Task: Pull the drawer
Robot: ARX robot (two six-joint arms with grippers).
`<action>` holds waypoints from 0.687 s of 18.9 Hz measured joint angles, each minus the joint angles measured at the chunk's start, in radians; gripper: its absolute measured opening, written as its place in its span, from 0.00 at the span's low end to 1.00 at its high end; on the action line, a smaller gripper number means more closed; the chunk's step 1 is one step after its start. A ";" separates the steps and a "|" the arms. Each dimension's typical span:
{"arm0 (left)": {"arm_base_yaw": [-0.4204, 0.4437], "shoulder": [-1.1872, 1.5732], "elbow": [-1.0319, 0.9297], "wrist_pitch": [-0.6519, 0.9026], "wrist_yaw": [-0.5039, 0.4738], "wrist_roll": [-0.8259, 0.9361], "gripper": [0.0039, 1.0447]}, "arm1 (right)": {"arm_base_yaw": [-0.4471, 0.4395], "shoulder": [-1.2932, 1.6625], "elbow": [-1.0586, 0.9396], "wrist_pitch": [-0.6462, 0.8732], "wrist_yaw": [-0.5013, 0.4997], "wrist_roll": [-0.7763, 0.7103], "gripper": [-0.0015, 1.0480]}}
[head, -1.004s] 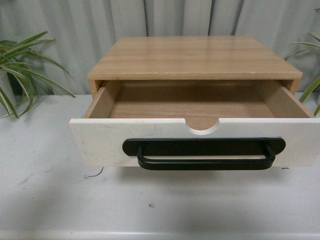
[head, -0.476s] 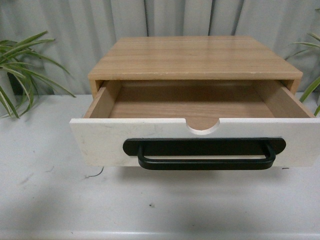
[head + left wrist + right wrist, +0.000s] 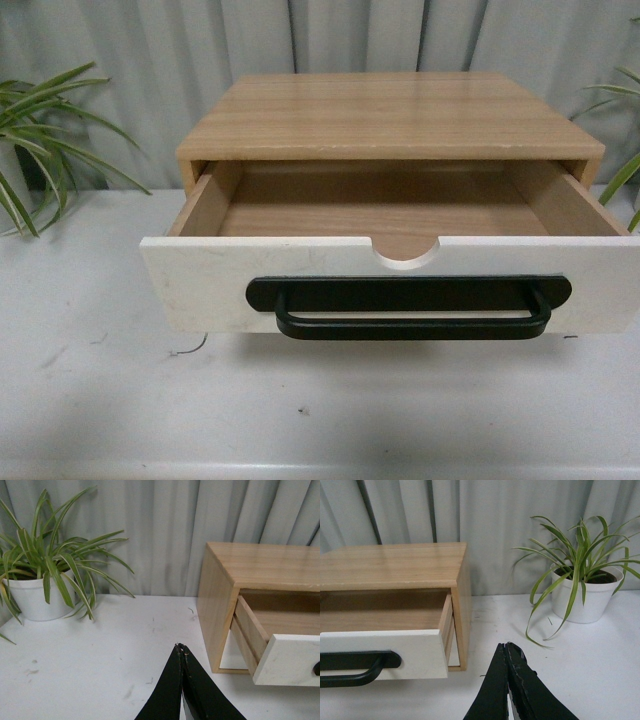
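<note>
The drawer (image 3: 200,280) stands pulled out of its light wood cabinet (image 3: 390,115), showing an empty wooden inside. Its white front carries a long black bar handle (image 3: 410,325) and a half-round notch in the top edge. Neither arm shows in the front view. My left gripper (image 3: 180,647) is shut on nothing, over the white table to the left of the cabinet (image 3: 215,605), apart from the drawer (image 3: 292,660). My right gripper (image 3: 506,646) is shut and empty too, right of the cabinet (image 3: 462,615), clear of the drawer (image 3: 415,652) and its handle (image 3: 355,667).
A potted spider plant (image 3: 37,597) stands at the table's far left and another (image 3: 582,597) at the far right; their leaves (image 3: 40,140) reach in at both sides. A grey curtain (image 3: 330,35) hangs behind the cabinet. White table (image 3: 300,410) lies in front of the drawer.
</note>
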 joint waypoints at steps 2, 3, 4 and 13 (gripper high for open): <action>0.000 -0.081 0.000 -0.082 0.000 0.000 0.01 | 0.000 -0.072 0.000 -0.073 0.000 0.000 0.02; 0.000 -0.111 0.000 -0.111 0.000 0.000 0.01 | 0.000 -0.213 0.000 -0.263 0.000 0.000 0.02; -0.001 -0.271 0.001 -0.284 0.001 0.001 0.01 | 0.000 -0.247 0.000 -0.262 0.001 0.000 0.02; 0.001 -0.270 0.001 -0.285 0.000 0.001 0.01 | -0.001 -0.246 0.000 -0.257 0.000 0.000 0.02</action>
